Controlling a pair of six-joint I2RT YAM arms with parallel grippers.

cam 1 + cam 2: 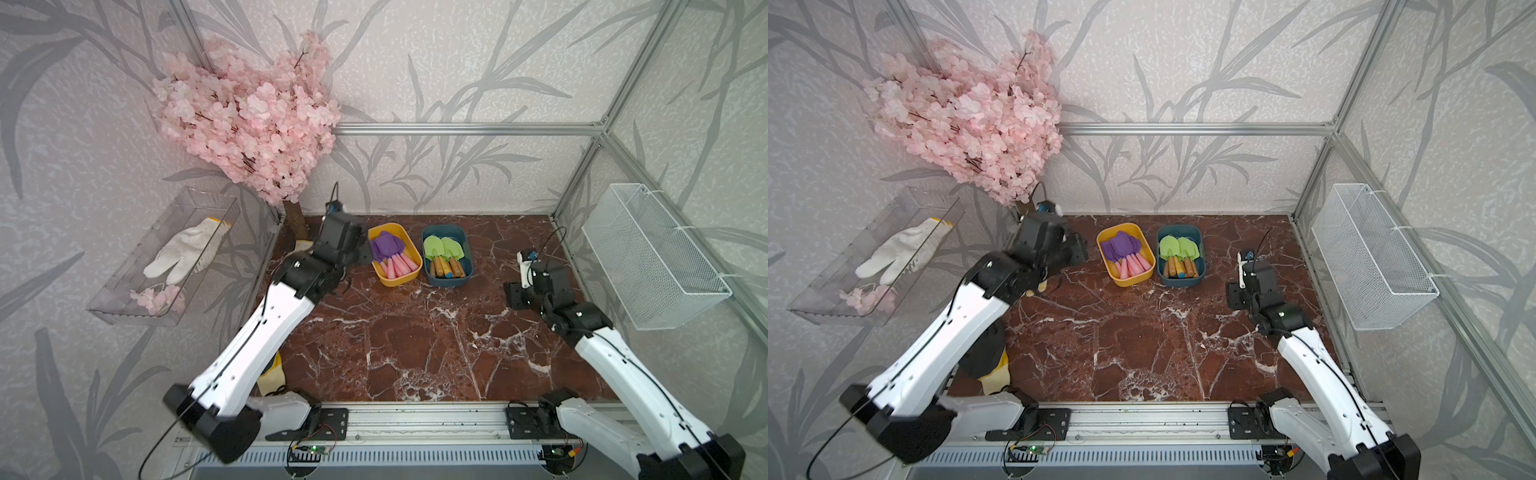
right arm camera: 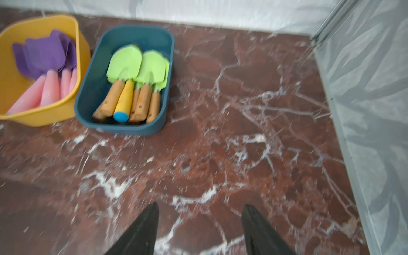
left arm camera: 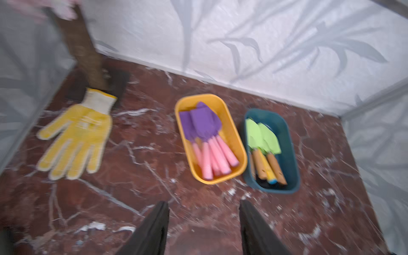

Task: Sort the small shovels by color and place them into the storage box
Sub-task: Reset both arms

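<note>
A dark red marble table [image 1: 415, 332] filled the floor of a walled cell. The left arm [image 1: 249, 353] reached in from the near left and the right arm [image 1: 623, 374] from the near right.

At the far middle of the table two storage tubs stood side by side, just apart: a yellow tub [image 1: 400, 283] on the left and a teal tub [image 1: 449, 285] on the right. The purple shovels [image 1: 388, 246], with pink handles, lay stacked in the yellow tub. The green shovels [image 1: 444, 248] lay in the teal tub, most with wooden handles and one with a yellow handle [image 2: 124, 99].

The left hand [image 3: 203, 205] was spread and empty, to the left of the yellow tub. The right hand [image 2: 201, 206] was likewise spread and empty, well to the right of the teal tub.

The sort looked finished, or nearly so: no loose shovel showed on the visible table. The next move probably called only for checking for strays and drawing the arms clear.

In both top views the left arm hid a strip of the table's left side, including most of a yellow glove [image 3: 75, 141] lying there. Stacking hid the lower shovels, so no count was sure. Both wrist views were blurred.
</note>
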